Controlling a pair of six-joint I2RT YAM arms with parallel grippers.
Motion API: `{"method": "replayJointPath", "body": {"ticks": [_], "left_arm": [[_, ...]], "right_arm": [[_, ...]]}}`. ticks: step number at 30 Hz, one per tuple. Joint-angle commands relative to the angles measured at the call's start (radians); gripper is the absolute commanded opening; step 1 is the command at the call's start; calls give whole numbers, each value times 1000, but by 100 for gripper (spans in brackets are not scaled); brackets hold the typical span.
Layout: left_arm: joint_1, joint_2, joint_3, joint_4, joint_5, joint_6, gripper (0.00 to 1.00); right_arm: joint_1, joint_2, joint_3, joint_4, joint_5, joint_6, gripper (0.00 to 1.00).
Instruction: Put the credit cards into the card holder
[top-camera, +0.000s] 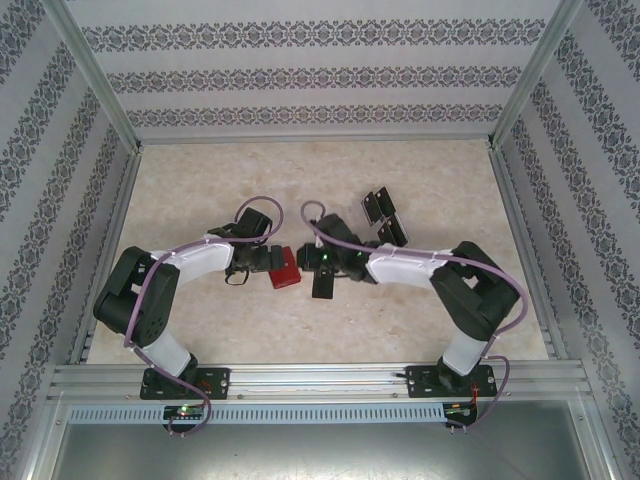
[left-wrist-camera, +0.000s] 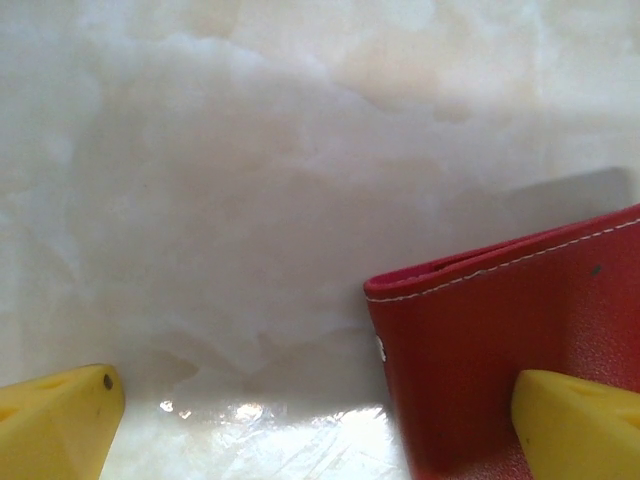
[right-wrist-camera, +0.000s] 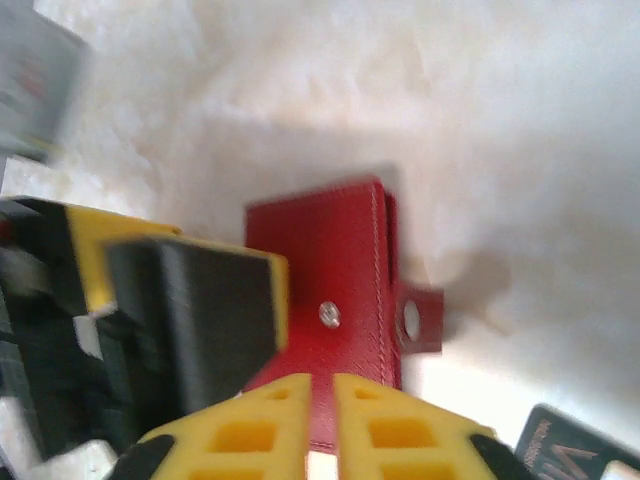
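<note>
Top view: the wallet (top-camera: 284, 270) lies closed on the table (top-camera: 200, 190), near the middle and between the two arms. The left gripper (top-camera: 266, 262) reaches it from the left and the right gripper (top-camera: 308, 262) from the right, both low over the surface. One black card (top-camera: 323, 285) lies just under the right gripper, close to the wallet. More cards (top-camera: 385, 215) lie in a loose group farther back and to the right, well apart from the wallet.

Left wrist: the left gripper (left-wrist-camera: 315, 425) stands wide. One yellow fingertip (left-wrist-camera: 55, 420) sits over bare table (left-wrist-camera: 250, 180) and the other is over the wallet (left-wrist-camera: 500, 330). The wallet's stitched edge runs across the right half of the view.

Right wrist: the right gripper (right-wrist-camera: 322, 400) is narrow, with a thin slit between its yellow fingers, and their tips are over the near edge of the wallet (right-wrist-camera: 330, 260). Red leather and pale table show through the slit. The wallet's snap (right-wrist-camera: 329, 315) faces up and its small tab (right-wrist-camera: 420, 320) sticks out to the side. A finger of the left gripper (right-wrist-camera: 200, 310) is at the wallet's left edge. The corner of a card (right-wrist-camera: 570, 445) shows at the lower right
</note>
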Motion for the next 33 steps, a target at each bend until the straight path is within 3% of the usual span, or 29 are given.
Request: {"method": "replayJointPath", "body": {"ticks": [1, 4, 7, 33], "left_arm": [[1, 8, -47, -20, -42, -21, 100], [1, 7, -58, -7, -36, -26, 100], [2, 8, -66, 4, -29, -32, 100], [2, 16, -68, 26, -12, -39, 100]], "right_arm": [[-27, -19, 159, -343, 28, -151, 21], [-34, 40, 286, -498, 59, -234, 30], [-40, 100, 348, -555, 46, -268, 32], [-22, 267, 433, -526, -16, -269, 29]]}}
